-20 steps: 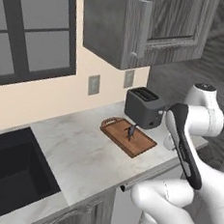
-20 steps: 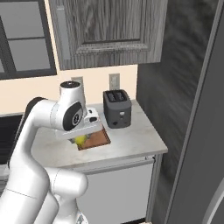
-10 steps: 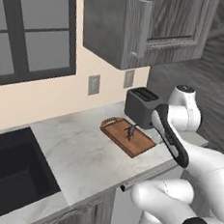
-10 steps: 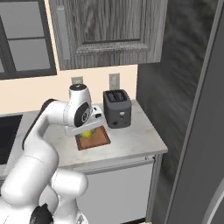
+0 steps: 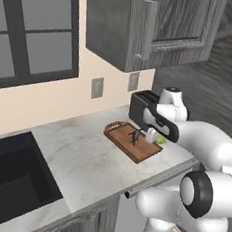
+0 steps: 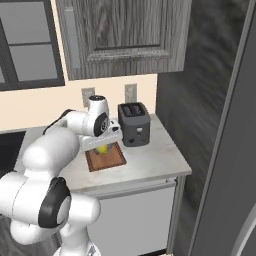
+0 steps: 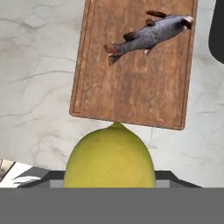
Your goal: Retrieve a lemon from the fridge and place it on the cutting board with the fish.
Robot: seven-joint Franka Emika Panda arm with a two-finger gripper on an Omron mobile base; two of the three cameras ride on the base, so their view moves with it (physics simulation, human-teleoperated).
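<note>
Lemon (image 7: 110, 157) sits nearest in the hand view, big and bright yellow, its pointed tip aimed at the near edge of the cutting board (image 7: 135, 98). The claw (image 5: 154, 137) holds it — jaws about half spread, closed on the fruit's sides, though the fingertips themselves are hidden under it. From the left base view the lemon (image 5: 161, 140) peeks out just beside the board's right corner; from the right base view the lemon (image 6: 103, 148) hangs over the board (image 6: 111, 159), apparently not yet set down.

Judging by looks, the lemon is light, firm and a little slick, with a rounded skin that can roll once let go. The grip across its waist seems the right place to hold it; squeezing hard is not needed. A low, gentle release on the flat wood inside the raised rim would likely keep it from rolling off onto the countertop (image 5: 79, 154).

Further on, the fish (image 7: 148, 34) lies slim and grey across the far half of the board, well apart from the lemon, leaving bare wood between them — room enough for the fruit. In the left base view the fish (image 5: 135, 135) rests mid-board.

Beyond the board stands a dark toaster (image 6: 133, 123) against the wall, near the board's far end.
</note>
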